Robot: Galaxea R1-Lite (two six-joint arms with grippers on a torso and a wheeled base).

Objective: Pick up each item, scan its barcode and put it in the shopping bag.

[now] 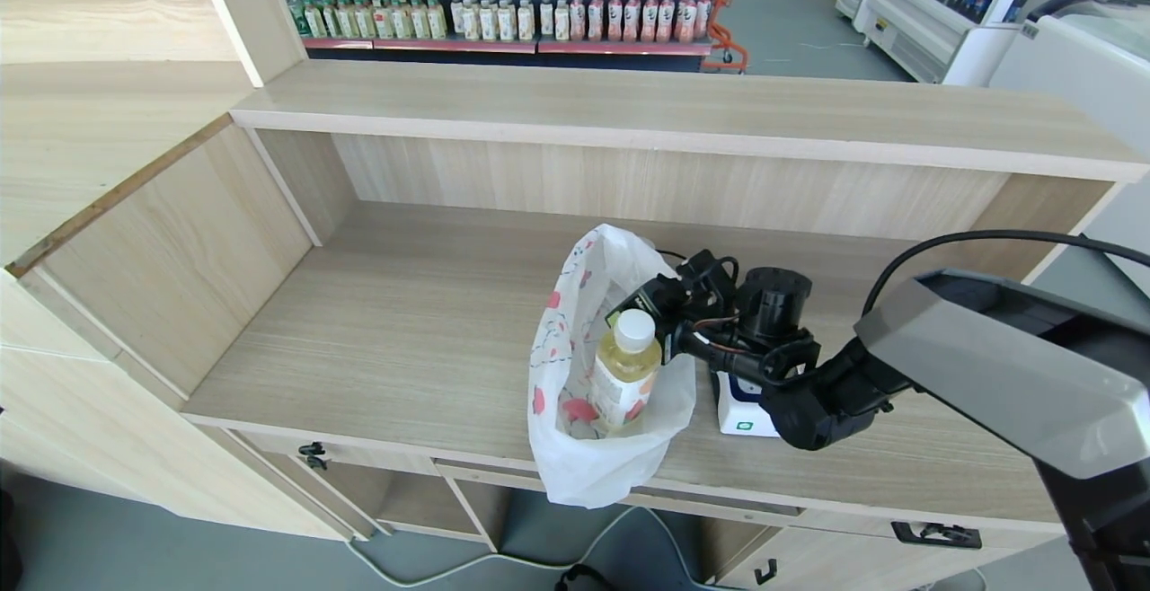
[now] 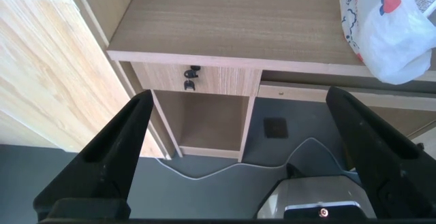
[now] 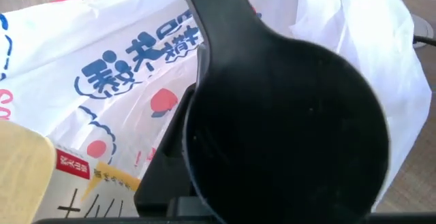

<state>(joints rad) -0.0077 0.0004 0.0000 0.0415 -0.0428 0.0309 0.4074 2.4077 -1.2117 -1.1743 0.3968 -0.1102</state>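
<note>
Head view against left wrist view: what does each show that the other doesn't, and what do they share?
Head view, not left wrist: the cap of the bottle standing in the shopping bag, the right gripper beside it, and a white device next to the bag. Left wrist, not head: the left gripper, open, in front of the counter, over the floor. Shared: the bag, the bottle, the counter and the black latch on its front.

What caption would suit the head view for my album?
Right pincer at a yellow drink bottle standing in the white shopping bag on the wooden counter.
</note>
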